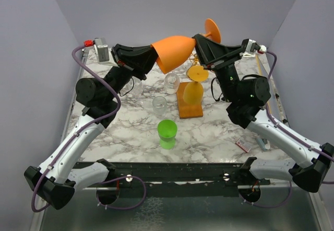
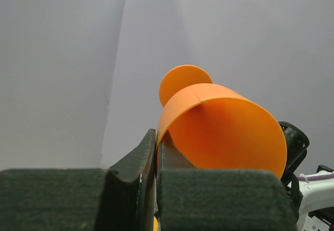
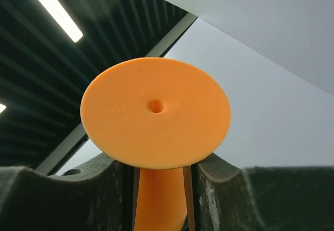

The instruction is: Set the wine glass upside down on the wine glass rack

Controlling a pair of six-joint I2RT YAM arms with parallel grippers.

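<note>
Top external view, nearest first: a green cup point(image 1: 167, 130) stands on the marble worktop point(image 1: 209, 131), with three clear glasses point(image 1: 159, 104) behind it. Just right of those is the wine glass rack point(image 1: 189, 109), where an inverted amber glass point(image 1: 194, 87) hangs from the gold wire. Farther back and above the rack, the orange wine glass point(image 1: 175, 50) lies sideways in the air, held by the left arm. The left end effector point(image 1: 148, 58) is pinched on the bowl's rim, which the left wrist view shows as the bowl wall point(image 2: 224, 131) clamped between narrow fingers point(image 2: 138, 158). The right end effector point(image 1: 201, 43) is closing on the stem just below the foot point(image 3: 155, 113), its fingers point(image 3: 214, 184) flanking it. The step in hand looks like a handover or regrasp in the air, with nothing hung yet. Next, the left arm probably has to let go so the right can tip the glass bowl-down. The stem must then slide into a free spiral arm without knocking the hanging glass.
</note>
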